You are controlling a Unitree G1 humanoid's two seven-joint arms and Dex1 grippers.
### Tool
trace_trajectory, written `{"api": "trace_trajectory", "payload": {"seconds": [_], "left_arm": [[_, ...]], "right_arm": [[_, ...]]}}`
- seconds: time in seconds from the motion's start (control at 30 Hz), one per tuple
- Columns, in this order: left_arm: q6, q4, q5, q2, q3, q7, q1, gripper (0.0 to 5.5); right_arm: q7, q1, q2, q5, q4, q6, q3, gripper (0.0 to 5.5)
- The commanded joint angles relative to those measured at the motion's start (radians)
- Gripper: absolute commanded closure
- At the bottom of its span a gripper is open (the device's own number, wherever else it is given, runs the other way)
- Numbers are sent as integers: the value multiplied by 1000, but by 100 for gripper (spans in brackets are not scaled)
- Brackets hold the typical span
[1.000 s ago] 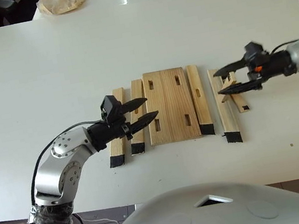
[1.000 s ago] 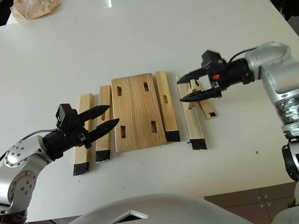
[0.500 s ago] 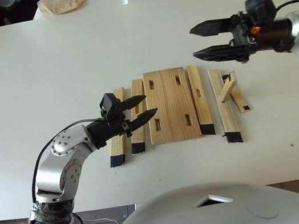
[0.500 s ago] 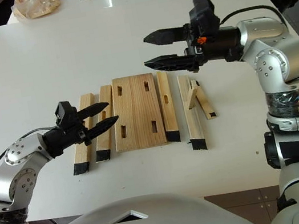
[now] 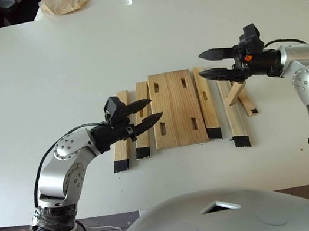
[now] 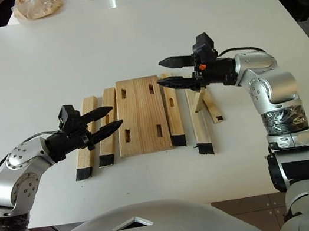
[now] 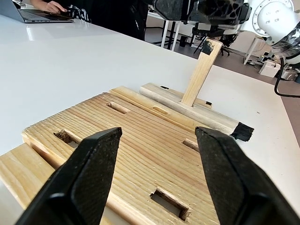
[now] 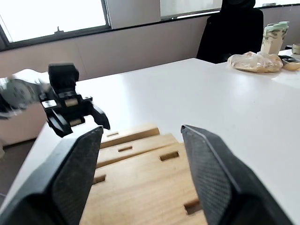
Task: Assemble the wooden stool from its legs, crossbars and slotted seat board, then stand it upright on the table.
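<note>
Only one crossbar is joined to a leg yet: the rest of the stool is loose parts, laid flat in the middle of the tabletop (image 5: pixel 129 42), nearer its near edge than its far one. The seat board (image 5: pixel 178 108) lies slots up in the centre. A pair of legs (image 5: pixel 141 123) lies along its left side, an inner leg (image 5: pixel 206 103) touches its right side, and an outer leg (image 5: pixel 234 116) lies just beyond that. One short crossbar (image 5: pixel 235 92) stands upright, fitted into the outer leg, and a second crossbar (image 5: pixel 249 103) lies flat just beside it.

The left claw (image 5: pixel 154 108) hangs wide open and empty over the pair of legs, its tips just reaching the board's left edge. The right claw (image 5: pixel 200 64) is wide open too, holding nothing, poised above the far end of the inner leg.

My read is that this is an early step, choosing a piece. Next, the right claw needs to drop and straddle one part cleanly. The upright crossbar looks easiest. Then it must close without nudging the neighbours and line that end up with a slot.
</note>
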Motion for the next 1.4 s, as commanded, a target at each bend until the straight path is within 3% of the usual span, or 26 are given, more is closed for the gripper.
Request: {"api": "trace_trajectory", "payload": {"seconds": [0.03,0.13,0.3,0.5,0.7,0.83,1.0,1.07,1.23,1.4], "left_arm": [[-4,-11,15,-7,-2,15,20,258],[-5,-16,19,-11,-1,17,28,258],[-13,-4,40,-11,-8,20,35,258],[-18,3,60,-20,-21,22,35,258],[-31,2,79,-30,-32,31,54,258],[-37,-8,84,-40,-32,43,71,258],[-50,-33,87,-49,-22,67,122,258],[-55,-40,88,-52,-18,77,139,258],[-58,-41,94,-58,-21,92,146,258],[-61,-35,92,-50,-11,92,145,258]], "right_arm": [[79,108,-135,101,-227,107,-33,243],[146,282,-226,-27,-258,18,18,243],[158,462,-261,-281,-151,-220,116,243],[193,495,-294,-437,-5,-403,172,243],[182,433,-311,-504,110,-541,150,243],[176,438,-314,-358,12,-422,60,243],[102,492,-340,-283,-85,-282,-62,171],[48,506,-332,-310,-90,-256,-64,150],[-35,572,-310,-382,-111,-253,-25,150],[-195,621,-246,-383,-191,-151,-59,150]]}}
